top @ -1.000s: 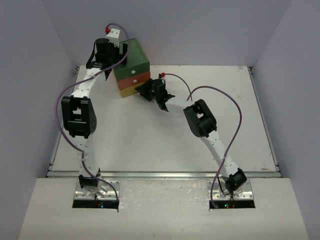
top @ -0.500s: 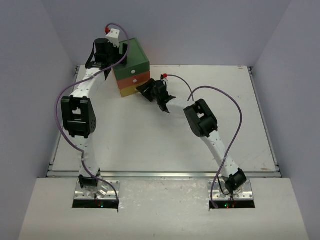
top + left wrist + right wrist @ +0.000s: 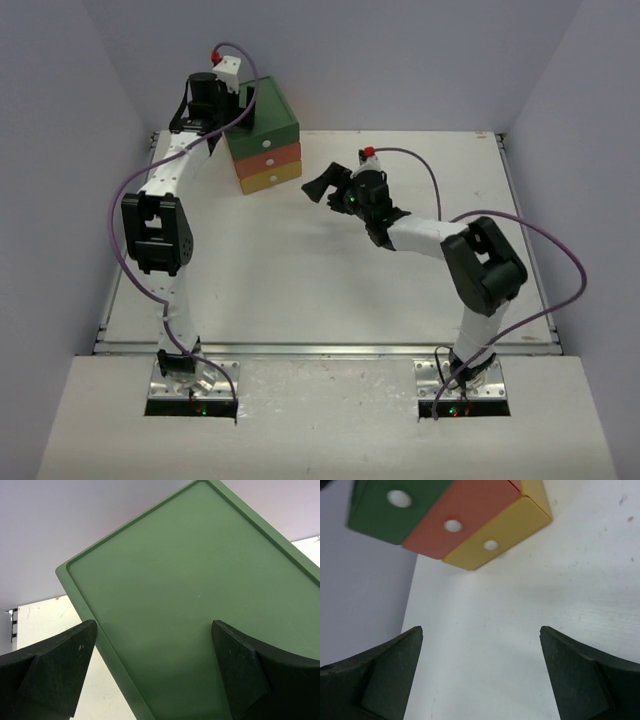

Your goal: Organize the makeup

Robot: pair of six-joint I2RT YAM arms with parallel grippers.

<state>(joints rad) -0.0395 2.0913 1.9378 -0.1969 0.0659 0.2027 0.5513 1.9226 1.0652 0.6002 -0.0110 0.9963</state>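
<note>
No makeup shows in any view. The drawer chest (image 3: 265, 135) stands at the table's back left, with green, orange and yellow drawer fronts (image 3: 455, 525) flush and shut, each with a round white knob. My left gripper (image 3: 245, 100) hovers over the chest's green top (image 3: 200, 570), open, with nothing between its fingers (image 3: 60, 660). My right gripper (image 3: 320, 187) hangs low over the bare white table to the right of the chest and faces the drawer fronts. Its jaws (image 3: 481, 629) are open and empty.
The white table (image 3: 300, 270) is boxed in by pale walls at the back and both sides. The chest sits close to the back-left corner. Purple cables (image 3: 540, 235) loop off both arms. The right arm's elbow (image 3: 485, 270) rises over the table's right half.
My right gripper has drawn back to the right, away from the yellow drawer front, and its jaws have spread wide. The right elbow swung right. The left arm barely moved.
</note>
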